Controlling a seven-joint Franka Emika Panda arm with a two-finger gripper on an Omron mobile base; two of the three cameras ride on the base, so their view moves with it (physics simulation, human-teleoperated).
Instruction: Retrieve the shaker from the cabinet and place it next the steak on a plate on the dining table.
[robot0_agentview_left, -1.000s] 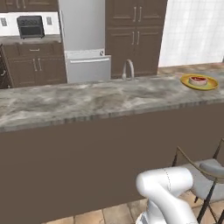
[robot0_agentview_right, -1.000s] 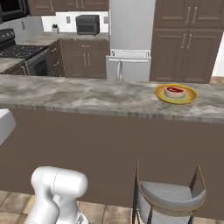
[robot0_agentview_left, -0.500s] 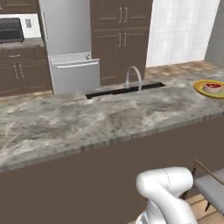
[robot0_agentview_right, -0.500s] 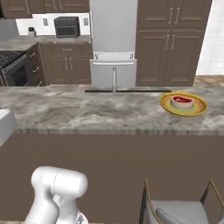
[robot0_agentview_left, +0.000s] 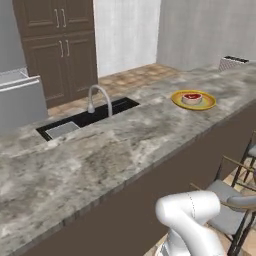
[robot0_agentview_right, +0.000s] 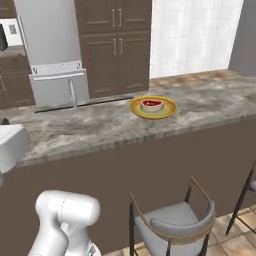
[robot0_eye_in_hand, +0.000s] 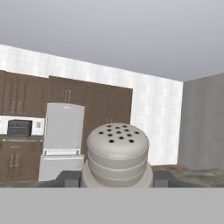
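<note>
Gripping the ridged, hole-dotted round shaker (robot0_eye_in_hand: 117, 157), the tool (robot0_eye_in_hand: 114, 180) faces distant dark panelled cabinets.

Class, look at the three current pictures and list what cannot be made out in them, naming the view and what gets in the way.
- Shaker, hand view: lower body cut off by the grey band at the bottom.
- Claw, hand view: fingertips mostly behind the shaker; contact not visible.
- Sink, right base view: basin hidden by the low angle across the dining table.
- Steak on the plate: surface detail too small in both base views.
</note>
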